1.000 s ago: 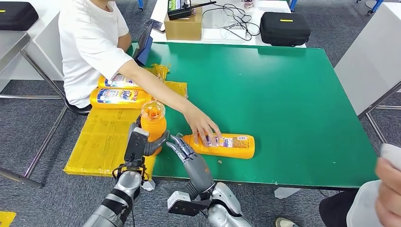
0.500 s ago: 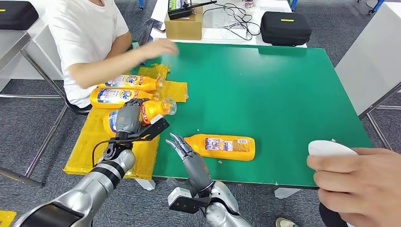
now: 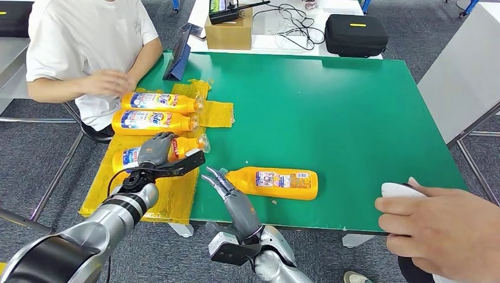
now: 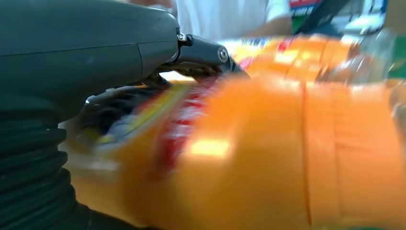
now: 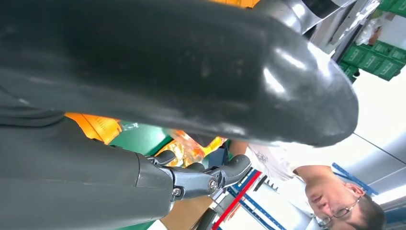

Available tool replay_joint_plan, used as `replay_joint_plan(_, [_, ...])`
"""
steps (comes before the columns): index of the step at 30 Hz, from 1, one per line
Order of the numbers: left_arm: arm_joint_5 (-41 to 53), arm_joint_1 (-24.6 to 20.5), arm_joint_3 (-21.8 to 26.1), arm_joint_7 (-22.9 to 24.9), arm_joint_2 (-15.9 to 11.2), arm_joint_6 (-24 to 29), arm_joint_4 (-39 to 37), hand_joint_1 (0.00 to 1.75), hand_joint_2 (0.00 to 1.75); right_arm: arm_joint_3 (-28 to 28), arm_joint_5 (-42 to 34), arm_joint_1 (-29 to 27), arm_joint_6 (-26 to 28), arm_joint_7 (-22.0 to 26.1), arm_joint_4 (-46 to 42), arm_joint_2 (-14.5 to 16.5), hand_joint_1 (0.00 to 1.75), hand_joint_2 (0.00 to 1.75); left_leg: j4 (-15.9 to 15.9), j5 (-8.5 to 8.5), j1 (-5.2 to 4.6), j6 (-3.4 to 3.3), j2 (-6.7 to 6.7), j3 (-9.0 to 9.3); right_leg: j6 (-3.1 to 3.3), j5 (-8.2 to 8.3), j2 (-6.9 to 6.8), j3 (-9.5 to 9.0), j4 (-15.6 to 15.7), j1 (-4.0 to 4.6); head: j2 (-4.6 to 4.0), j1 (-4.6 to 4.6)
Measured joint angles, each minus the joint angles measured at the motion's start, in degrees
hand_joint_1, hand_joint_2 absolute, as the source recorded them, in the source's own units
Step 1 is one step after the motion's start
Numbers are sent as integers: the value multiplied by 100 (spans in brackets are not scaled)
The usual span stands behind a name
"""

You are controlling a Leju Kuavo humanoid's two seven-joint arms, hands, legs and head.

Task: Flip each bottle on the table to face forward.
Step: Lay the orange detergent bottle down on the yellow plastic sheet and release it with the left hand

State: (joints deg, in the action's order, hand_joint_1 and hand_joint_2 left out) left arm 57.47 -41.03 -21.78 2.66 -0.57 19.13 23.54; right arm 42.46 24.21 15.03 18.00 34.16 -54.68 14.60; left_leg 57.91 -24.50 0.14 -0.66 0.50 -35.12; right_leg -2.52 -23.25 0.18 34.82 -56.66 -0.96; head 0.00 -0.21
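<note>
Left hand (image 3: 154, 151) wrapped over orange plastic bottle (image 3: 177, 148) lying on yellow sheet (image 3: 154, 194), third in row. Right hand (image 3: 227, 191) raised, fingers spread and empty, just beside capped end of orange bottle on green table (image 3: 277, 182).

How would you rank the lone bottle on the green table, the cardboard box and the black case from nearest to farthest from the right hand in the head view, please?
From the right hand:
1. Lone bottle, just beside it on the green table.
2. Cardboard box, on the far white table.
3. Black case, far right.
</note>
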Motion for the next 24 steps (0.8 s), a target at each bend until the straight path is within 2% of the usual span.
replay_joint_plan(11, [-89, -112, 109, -94, 28, -913, -184, 0, 175, -82, -76, 12, -49, 129, 133, 32, 0, 0, 0, 0, 0, 0, 3, 9, 0, 0, -1, -12, 0, 0, 0, -1])
replay_joint_plan(15, [-287, -133, 198, -337, 29, -1122, -195, 0, 175, -126, -77, 16, -53, 170, 179, 55, 0, 0, -1, 0, 0, 0, 4, 23, 1, -1, -1, -25, 0, 0, 0, -1])
replay_joint_plan(17, [-550, -128, 302, -675, 32, -1195, -186, 0, 175, -139, -74, 18, -37, 196, 203, 57, 0, 0, -1, 0, 0, 0, 8, 26, 1, -1, -5, -29, 1, -1, 0, -1])
replay_joint_plan(21, [-1542, 6, 713, -1847, 83, -1470, -8, 0, 175, -143, -46, 20, 53, 267, 247, 57, 0, 0, -1, 2, -1, -1, 19, 31, 1, -2, -13, -37, 2, -1, 0, 0])
replay_joint_plan(24, [-2209, 211, 1027, -2455, 185, -1760, 261, 0, 175, -142, -4, 22, 148, 293, 287, 57, 0, 0, -1, 3, -3, -3, 12, 30, 0, -1, -11, -38, 2, -3, 0, 2])
